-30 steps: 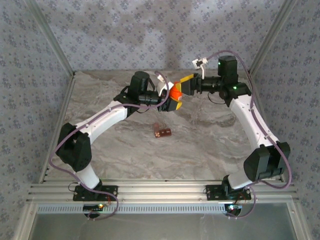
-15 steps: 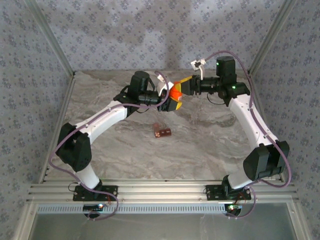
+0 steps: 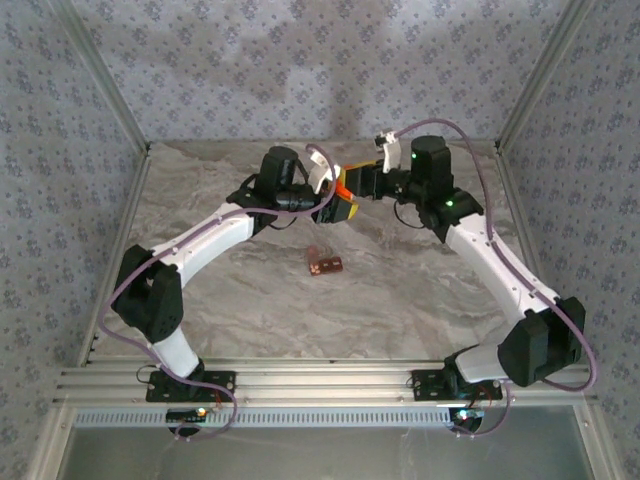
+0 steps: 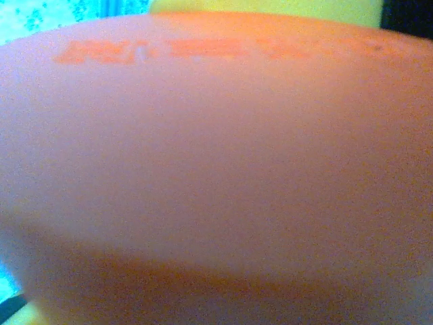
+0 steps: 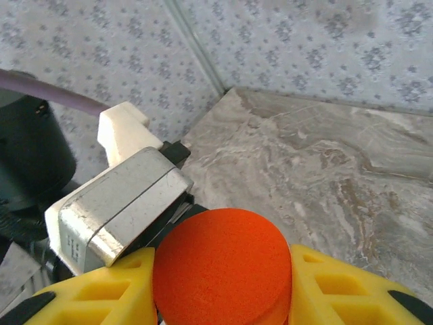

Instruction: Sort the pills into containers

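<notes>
A small orange bottle point(image 3: 342, 187) hangs above the back of the table between both arms. My left gripper point(image 3: 334, 192) is shut on its body, which fills the left wrist view as a blurred orange surface point(image 4: 216, 162). My right gripper point(image 5: 223, 277) meets it from the right. Its yellow fingers point(image 5: 101, 301) press both sides of the bottle's round orange end point(image 5: 223, 261). The containers point(image 3: 324, 264), a reddish-brown strip of cells, lie flat on the table in front of and below the grippers. The pills show as pale dots in the cells.
The marble table point(image 3: 400, 290) is boxed in by patterned walls point(image 3: 300, 60) at the back and both sides. A metal rail point(image 3: 320, 385) runs along the near edge by the arm bases. The left arm's silver and white wrist parts point(image 5: 115, 203) sit right beside my right fingers.
The right arm swung left toward the bottle and its fingers closed in on the bottle's end. The left arm and the bottle stayed put.
</notes>
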